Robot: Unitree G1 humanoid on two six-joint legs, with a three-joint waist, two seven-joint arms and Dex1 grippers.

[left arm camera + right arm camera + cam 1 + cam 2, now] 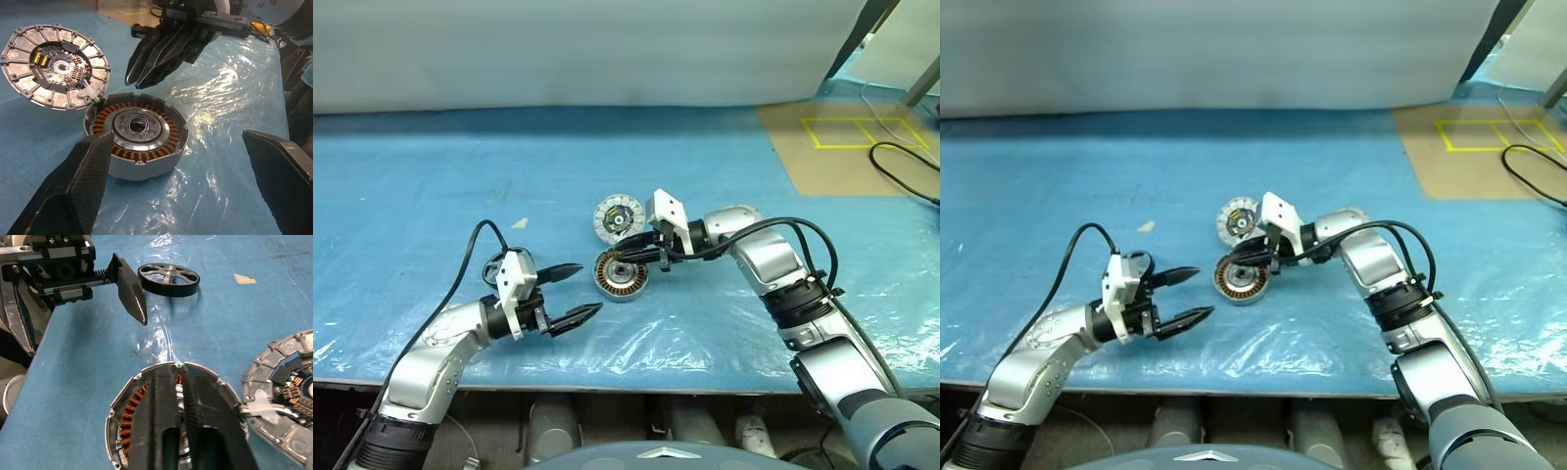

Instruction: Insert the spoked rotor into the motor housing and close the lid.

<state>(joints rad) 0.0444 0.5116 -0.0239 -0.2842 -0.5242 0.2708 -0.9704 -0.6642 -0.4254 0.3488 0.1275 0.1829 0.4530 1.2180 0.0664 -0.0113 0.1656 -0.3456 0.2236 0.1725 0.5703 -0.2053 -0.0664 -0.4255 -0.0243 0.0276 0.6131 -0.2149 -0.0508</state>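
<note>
Silver spoked metal rotor lies flat on the blue tabletop behind the wide-spread left pincer; rigid, probably slick, best pinched across its rim. Right pincer, closed empty, hovers above the copper-wound round housing.

Three round motor parts lie on the bench: one housing with copper windings, one lid just behind the housing and touching its edge, and one rotor well to the left of the housing. Two claws are over the bench, the left claw and the right claw. One scrap of tape lies behind the rotor.
</note>
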